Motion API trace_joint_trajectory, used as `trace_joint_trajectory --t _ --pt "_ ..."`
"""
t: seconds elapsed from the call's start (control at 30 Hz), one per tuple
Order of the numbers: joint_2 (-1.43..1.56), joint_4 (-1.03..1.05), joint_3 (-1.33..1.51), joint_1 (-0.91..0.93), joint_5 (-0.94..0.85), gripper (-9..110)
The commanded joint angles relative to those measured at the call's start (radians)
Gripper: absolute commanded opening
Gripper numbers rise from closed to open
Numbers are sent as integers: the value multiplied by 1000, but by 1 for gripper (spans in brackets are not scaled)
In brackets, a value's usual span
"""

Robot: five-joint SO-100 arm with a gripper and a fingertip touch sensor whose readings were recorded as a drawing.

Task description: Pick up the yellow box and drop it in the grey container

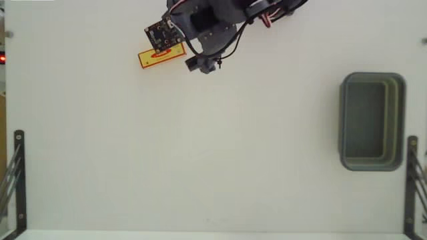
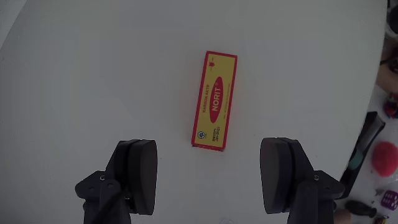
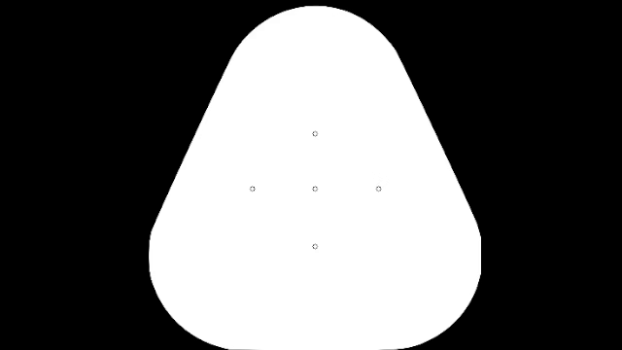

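Note:
The yellow box (image 2: 214, 100), flat and narrow with a red oval label, lies on the white table in the wrist view. It sits centred just ahead of the gap between my fingers. My gripper (image 2: 210, 165) hovers above the table, open wide and holding nothing, with both dark fingers (image 2: 140, 174) apart from the box. In the fixed view the box (image 1: 160, 58) pokes out from under the arm (image 1: 207, 30) at the top, and the fingertips are hidden there. The grey container (image 1: 372, 121) stands empty far to the right.
Black metal brackets stand at the lower left (image 1: 17, 173) and lower right (image 1: 412, 180) of the fixed view. In the wrist view, small clutter including a red round object (image 2: 385, 154) lies past the table's right edge.

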Motion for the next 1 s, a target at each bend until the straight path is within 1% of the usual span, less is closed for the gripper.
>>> trace_joint_trajectory --t 0.0,0.97 --pt "35 2 5 10 3 110" --pt "14 -17 3 10 3 110"
